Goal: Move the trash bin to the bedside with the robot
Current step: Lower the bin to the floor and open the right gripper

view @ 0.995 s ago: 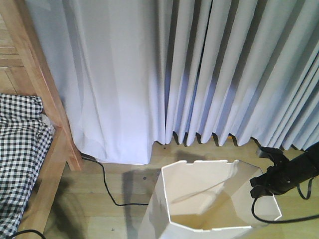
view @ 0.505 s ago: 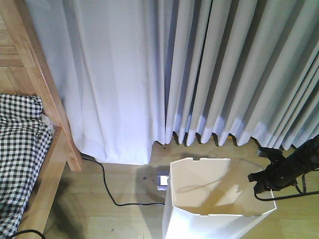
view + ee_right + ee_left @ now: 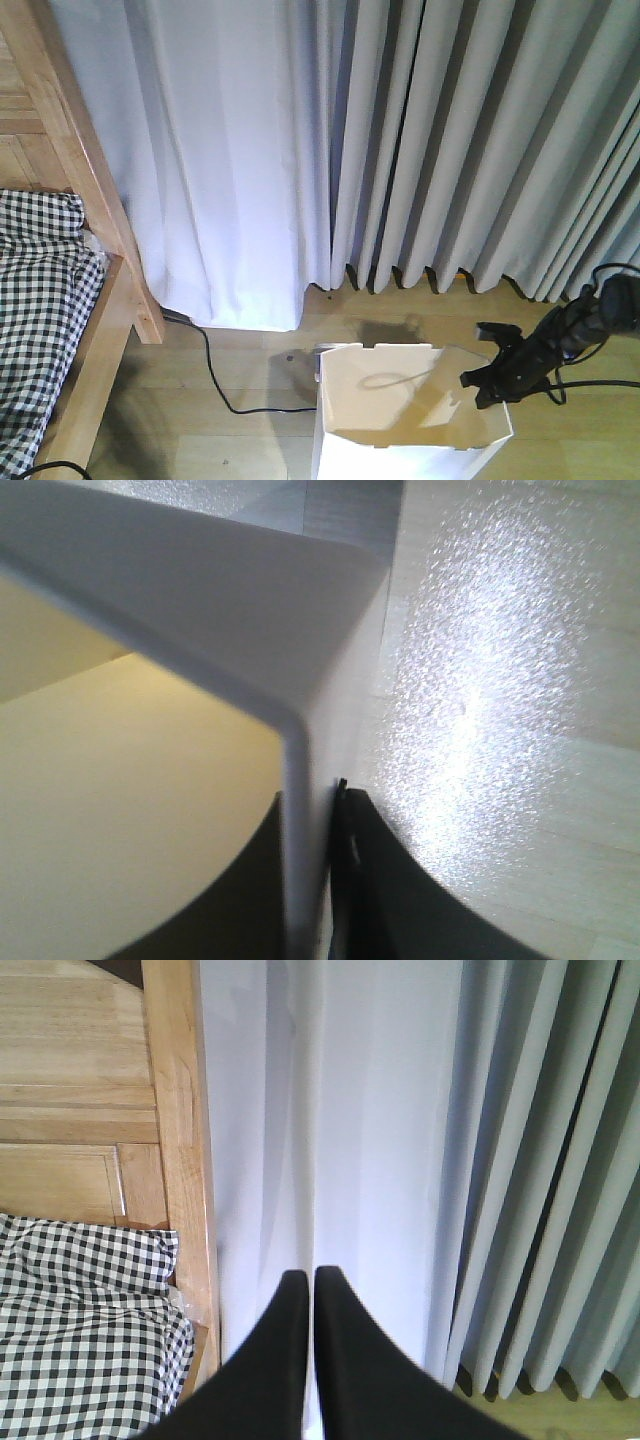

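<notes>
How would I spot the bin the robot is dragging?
Find the long grey pleated curtains. On the wooden floor beneath them stands a tall white thin-plastic bin, open-topped. Only it has a notched rim, pinched by the black right gripper.

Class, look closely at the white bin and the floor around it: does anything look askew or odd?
The trash bin looks slightly skewed: its rim is uneven where the right gripper pinches its thin wall. A black cable trails loose across the floor toward the bed frame. Nothing is spilled.
</notes>
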### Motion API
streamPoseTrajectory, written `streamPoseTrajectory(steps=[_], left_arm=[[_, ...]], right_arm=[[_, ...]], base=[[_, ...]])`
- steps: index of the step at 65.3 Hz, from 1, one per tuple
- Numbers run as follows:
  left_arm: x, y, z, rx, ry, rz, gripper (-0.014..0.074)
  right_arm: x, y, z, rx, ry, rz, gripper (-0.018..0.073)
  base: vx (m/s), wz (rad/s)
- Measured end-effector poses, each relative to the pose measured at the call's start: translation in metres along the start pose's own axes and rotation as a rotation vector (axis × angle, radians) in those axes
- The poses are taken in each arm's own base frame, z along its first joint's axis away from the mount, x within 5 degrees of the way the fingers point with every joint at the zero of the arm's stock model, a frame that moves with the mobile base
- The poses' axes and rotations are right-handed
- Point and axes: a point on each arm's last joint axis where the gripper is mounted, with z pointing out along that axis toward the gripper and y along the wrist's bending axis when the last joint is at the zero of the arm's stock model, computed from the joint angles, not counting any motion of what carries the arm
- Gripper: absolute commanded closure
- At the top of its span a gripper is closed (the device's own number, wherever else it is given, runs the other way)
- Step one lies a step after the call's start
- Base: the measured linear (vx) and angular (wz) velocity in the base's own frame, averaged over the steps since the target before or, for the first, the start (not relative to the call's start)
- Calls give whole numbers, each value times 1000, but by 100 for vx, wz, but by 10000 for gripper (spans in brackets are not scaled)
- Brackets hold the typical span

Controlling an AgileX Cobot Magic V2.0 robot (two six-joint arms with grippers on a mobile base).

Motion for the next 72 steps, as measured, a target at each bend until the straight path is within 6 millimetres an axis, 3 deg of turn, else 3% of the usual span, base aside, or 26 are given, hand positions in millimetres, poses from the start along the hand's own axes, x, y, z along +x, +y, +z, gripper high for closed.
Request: streamPoseTrajectory(steps=[19,38,49,63,72], left_arm=[[0,0,0,0,0,0,602],[0,0,0,0,0,0,602],[0,0,0,0,0,0,602],[0,0,0,0,0,0,602],[0,0,0,0,0,0,602]], right_arm=[[-9,4,31,53,-8,3,546],[-14,16,37,87,-20,-13,468],[-14,18,37,83,-16,-4,329],[-12,20,37,61,7,8,22],[-12,19,37,69,16,-13,-99]], base=[[0,0],[0,0],[0,0],[0,0],[0,0]])
